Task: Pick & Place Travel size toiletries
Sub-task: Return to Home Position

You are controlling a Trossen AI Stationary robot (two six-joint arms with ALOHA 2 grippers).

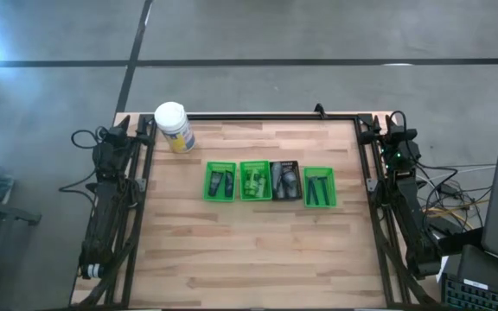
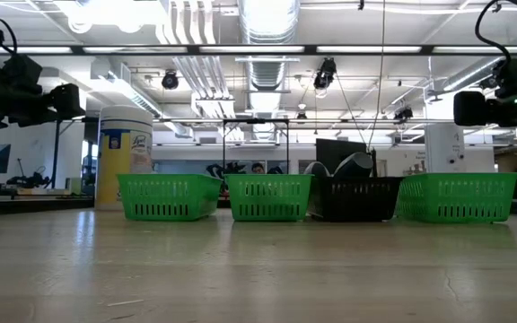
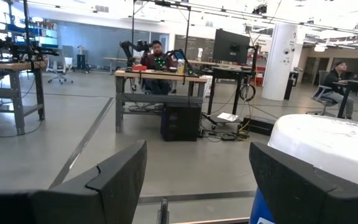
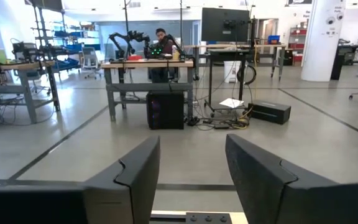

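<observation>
Four small bins stand in a row at mid-table. The left green bin [image 1: 220, 181] holds dark grey tubes. The second green bin [image 1: 255, 180] holds small bright green bottles. The black bin [image 1: 286, 180] holds grey tubes. The right green bin [image 1: 320, 187] holds thin dark sticks. My left gripper [image 3: 197, 180] is open and empty at the table's far left corner, folded back over its arm [image 1: 115, 142]. My right gripper [image 4: 191, 174] is open and empty at the far right corner, over its arm [image 1: 398, 147].
A large white canister with a yellow label [image 1: 174, 127] stands at the far left of the table, close to my left gripper; its lid shows in the left wrist view [image 3: 328, 143]. A person sits at a desk [image 4: 160, 43] in the room beyond.
</observation>
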